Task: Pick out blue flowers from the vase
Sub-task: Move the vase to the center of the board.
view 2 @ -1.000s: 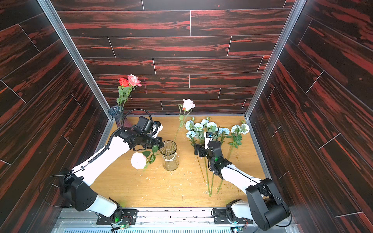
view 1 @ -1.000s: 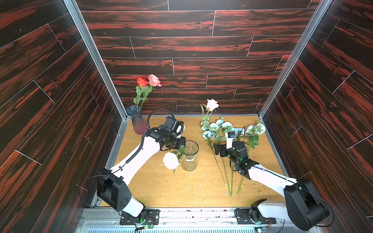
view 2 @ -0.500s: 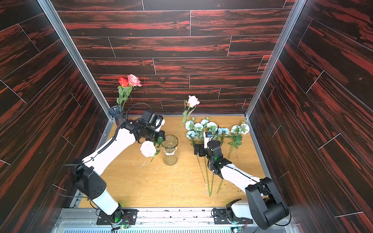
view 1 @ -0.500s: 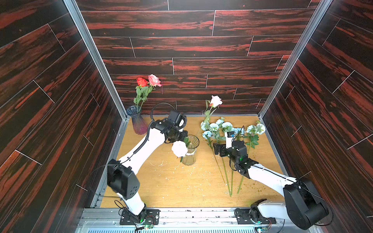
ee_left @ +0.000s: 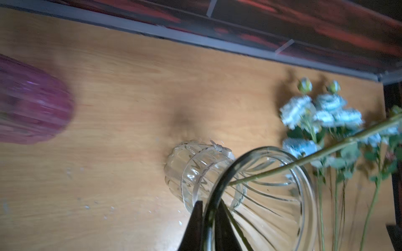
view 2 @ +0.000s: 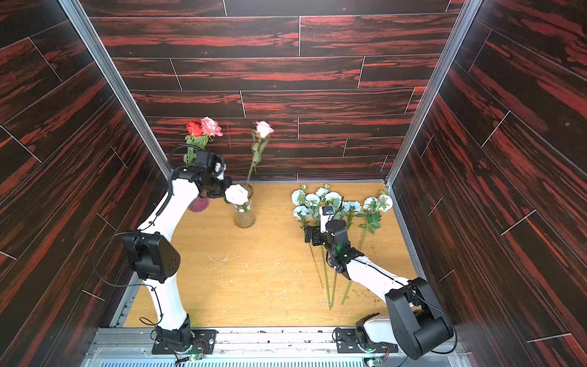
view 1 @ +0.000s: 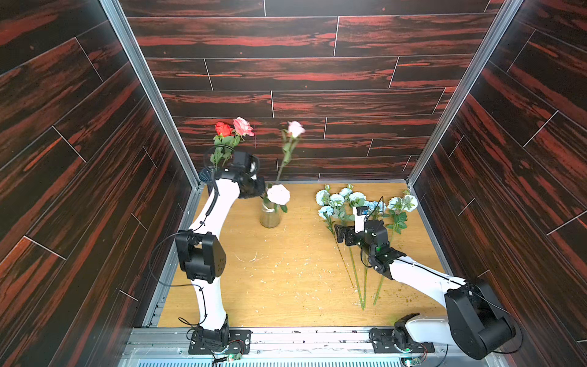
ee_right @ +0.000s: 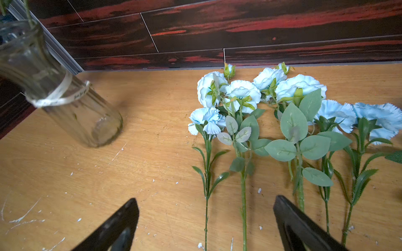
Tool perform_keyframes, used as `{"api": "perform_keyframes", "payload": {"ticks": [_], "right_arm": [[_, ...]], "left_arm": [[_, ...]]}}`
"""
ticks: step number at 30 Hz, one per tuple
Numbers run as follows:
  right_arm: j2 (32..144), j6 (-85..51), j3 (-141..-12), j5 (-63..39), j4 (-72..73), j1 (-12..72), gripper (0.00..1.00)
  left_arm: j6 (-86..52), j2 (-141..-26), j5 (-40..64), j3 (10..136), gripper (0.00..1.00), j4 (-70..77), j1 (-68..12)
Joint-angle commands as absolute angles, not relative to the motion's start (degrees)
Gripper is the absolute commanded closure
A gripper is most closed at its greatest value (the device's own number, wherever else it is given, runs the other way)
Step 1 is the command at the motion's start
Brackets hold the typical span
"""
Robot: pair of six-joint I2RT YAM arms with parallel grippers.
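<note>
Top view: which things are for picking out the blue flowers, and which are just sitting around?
For the job:
- blue flowers, already out, lying flat
- clear vase

Just there:
- purple vase
- red rose and pink rose in it
- pale rose in the clear vase
- white rose, also in the clear vase

blue flowers [view 1: 336,200] flat on table [view 1: 286,286]
</note>
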State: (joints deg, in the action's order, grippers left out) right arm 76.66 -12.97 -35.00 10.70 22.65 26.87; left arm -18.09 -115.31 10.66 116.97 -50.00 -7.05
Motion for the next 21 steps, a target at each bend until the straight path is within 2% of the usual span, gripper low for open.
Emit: {"api": "perform_keyframes", "payload": {"ticks": [1, 14, 21], "right_arm": [[77.4, -12.4, -36.5, 10.0, 21.8, 26.8, 0.01], [78.2, -12.2, -37.3, 9.6, 21.2, 26.9, 0.01], [78.8, -12.0, -37.9, 9.5, 20.7, 26.8, 0.01]], "left_arm": [[-18.8, -118.3, 9.7, 123.3, 1.0, -51.5, -4.1], [-20.6, -132.2, 10.5, 143.3, 1.0, -56.3, 1.4], [-19.1, -134.8, 8.3, 147.1, 1.0, -60.6, 2.6]]}}
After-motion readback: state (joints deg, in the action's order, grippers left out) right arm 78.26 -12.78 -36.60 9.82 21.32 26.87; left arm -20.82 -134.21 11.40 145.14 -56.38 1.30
